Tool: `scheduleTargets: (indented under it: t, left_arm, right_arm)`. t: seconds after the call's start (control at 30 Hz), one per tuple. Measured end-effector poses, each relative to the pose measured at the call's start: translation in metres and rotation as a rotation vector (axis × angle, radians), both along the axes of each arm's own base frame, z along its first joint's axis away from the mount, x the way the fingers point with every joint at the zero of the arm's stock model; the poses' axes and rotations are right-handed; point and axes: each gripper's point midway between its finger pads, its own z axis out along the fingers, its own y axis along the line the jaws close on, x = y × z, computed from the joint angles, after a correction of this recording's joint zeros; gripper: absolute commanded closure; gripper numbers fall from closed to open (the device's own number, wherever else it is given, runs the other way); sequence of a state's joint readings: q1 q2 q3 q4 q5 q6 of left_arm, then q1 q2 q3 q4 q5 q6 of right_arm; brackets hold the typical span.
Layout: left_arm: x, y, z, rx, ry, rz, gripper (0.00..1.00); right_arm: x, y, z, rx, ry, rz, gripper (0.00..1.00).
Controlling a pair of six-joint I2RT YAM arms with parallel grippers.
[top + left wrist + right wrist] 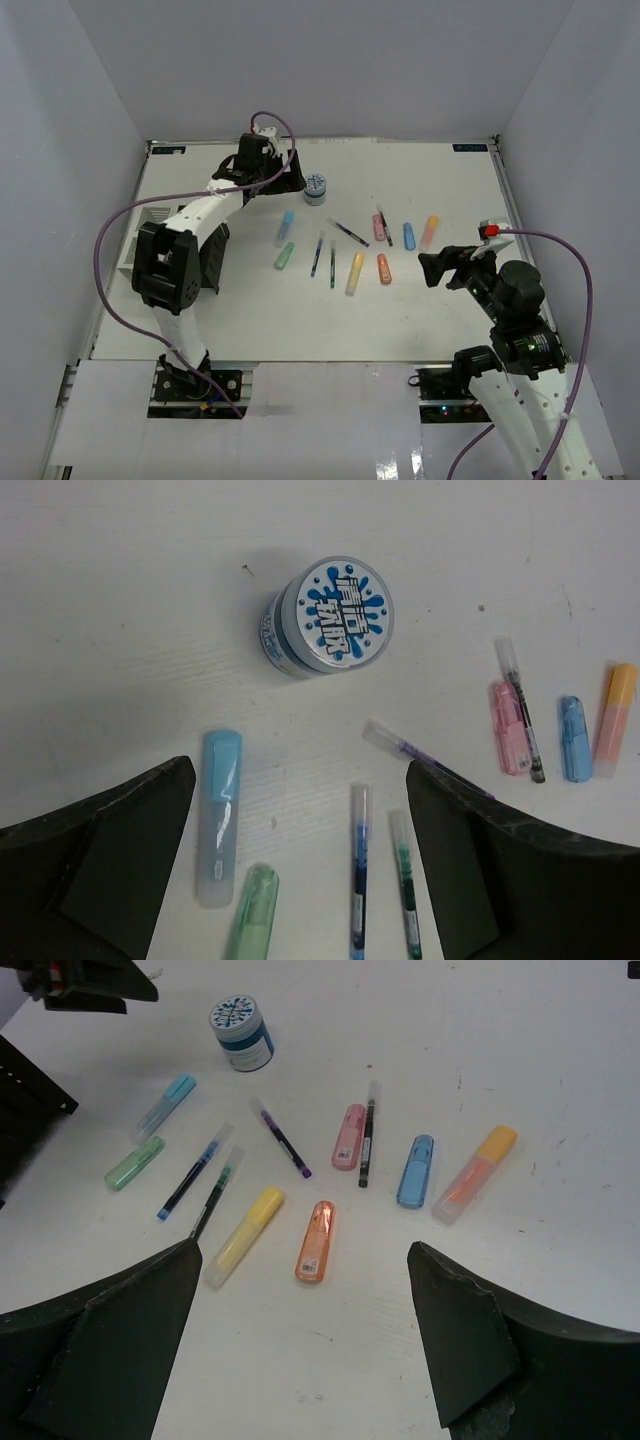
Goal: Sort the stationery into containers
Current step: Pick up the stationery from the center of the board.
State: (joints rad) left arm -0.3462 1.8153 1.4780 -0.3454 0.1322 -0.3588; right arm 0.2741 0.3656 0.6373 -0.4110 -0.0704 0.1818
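While the left end effector (300, 775) hangs apart, the roll (333, 615) sits just ahead.

On the table (250, 320), in a loose row: blue marker (285, 228), green marker (284, 256), two thin pens (316, 256), yellow marker (355, 272), orange marker (384, 268); beyond them pink marker (378, 228), peach marker (429, 232). Farther back, blue-white roll (315, 188), just right of left gripper (293, 183). Right gripper (440, 268) near the right side, apart from everything.

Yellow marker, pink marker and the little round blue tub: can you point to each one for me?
yellow marker (245, 1235), right wrist view, middle of its body.
pink marker (349, 1136), right wrist view, middle of its body.
round blue-white tub (333, 615), left wrist view, centre of its printed lid.
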Motion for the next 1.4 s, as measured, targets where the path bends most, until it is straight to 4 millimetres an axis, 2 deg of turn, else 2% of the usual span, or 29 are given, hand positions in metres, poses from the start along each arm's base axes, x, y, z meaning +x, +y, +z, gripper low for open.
scheduleTargets:
  t: [0.17,0.3,0.6,0.8,1.0,1.23,1.37,1.4]
  left_arm:
    - [0.022,-0.016,-0.042,0.006,0.013,-0.046,0.02]
    - [0.038,-0.028,-0.062,0.029,-0.021,-0.084,0.02]
    - [0.057,-0.059,-0.06,0.122,-0.22,-0.183,0.02]
    - [0.067,-0.075,-0.079,0.195,-0.256,-0.209,0.02]
    - [0.085,-0.071,-0.096,0.249,-0.256,-0.17,0.02]
    - [0.09,-0.068,-0.1,0.27,-0.257,-0.153,0.02]
    - [0.09,-0.068,-0.099,0.271,-0.26,-0.15,0.2]
    - [0.09,-0.069,-0.099,0.27,-0.26,-0.153,0.37]
  right_arm:
    - [-0.002,0.004,-0.004,0.006,-0.006,0.023,0.1]
    - [-0.004,0.006,-0.005,0.01,-0.01,0.042,0.1]
    - [-0.007,0.012,-0.01,0.014,-0.002,0.078,0.1]
    - [-0.008,0.014,-0.013,0.012,0.004,0.09,0.1]
    - [-0.008,0.015,-0.018,0.01,0.013,0.094,0.1]
    - [-0.008,0.017,-0.023,0.011,0.027,0.111,0.1]
    - [-0.009,0.018,-0.024,0.011,0.028,0.114,0.1]
    - [-0.009,0.018,-0.025,0.011,0.03,0.115,0.1]
